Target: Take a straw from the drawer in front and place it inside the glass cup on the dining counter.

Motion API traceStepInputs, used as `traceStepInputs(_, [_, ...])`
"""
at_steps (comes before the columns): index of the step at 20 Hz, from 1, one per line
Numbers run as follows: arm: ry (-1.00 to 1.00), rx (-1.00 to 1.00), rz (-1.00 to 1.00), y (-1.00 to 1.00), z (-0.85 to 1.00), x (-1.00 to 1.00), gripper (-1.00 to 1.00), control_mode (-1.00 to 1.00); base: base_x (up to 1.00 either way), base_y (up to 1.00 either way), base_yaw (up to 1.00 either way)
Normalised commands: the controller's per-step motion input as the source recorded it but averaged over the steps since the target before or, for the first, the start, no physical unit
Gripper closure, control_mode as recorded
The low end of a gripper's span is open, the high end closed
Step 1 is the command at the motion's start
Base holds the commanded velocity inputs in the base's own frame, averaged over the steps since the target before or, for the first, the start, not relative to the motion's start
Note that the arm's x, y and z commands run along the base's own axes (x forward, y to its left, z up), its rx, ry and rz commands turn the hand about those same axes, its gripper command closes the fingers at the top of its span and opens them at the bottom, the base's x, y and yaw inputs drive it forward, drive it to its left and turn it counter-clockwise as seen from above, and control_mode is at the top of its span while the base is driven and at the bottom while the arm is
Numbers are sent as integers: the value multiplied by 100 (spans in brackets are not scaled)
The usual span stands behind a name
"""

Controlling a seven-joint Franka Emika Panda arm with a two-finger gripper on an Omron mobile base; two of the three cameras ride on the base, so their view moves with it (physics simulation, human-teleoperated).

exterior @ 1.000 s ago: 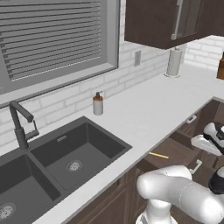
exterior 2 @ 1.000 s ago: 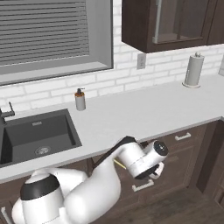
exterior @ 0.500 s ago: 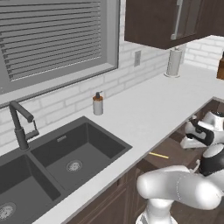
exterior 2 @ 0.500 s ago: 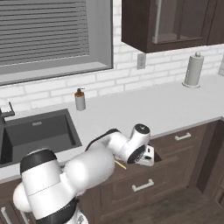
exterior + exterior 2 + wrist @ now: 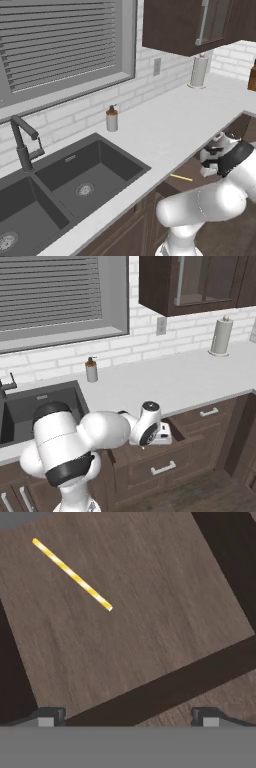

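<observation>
One straw [image 5: 71, 574] lies flat in the open drawer [image 5: 150, 627]; the gripper [image 5: 128, 716] hovers above, jaws spread and empty. Next: centre over it, descend.

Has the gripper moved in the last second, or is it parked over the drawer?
Yes. In the right base view the gripper has swung left, away from the right-hand drawer handle, and now sits above the open drawer with its fingers wide apart.

yellow-and-white striped straw [image 5: 71, 574], brown wood-grain drawer [image 5: 150, 602], white countertop [image 5: 165, 125]
</observation>
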Motion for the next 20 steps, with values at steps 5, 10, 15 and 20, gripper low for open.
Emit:
traceStepInputs(5, [0, -2, 8, 2, -22, 21, -100, -100, 0, 0, 0])
traceStepInputs(10, [2, -8, 6, 0, -31, 0, -100, -100, 0, 0, 0])
traceStepInputs(15, [5, -9, 5, -2, -35, 0, -100, -100, 0, 0, 0])
traceStepInputs(20, [3, -4, 4, -23, -22, -36, -100, -100, 0, 0, 0])
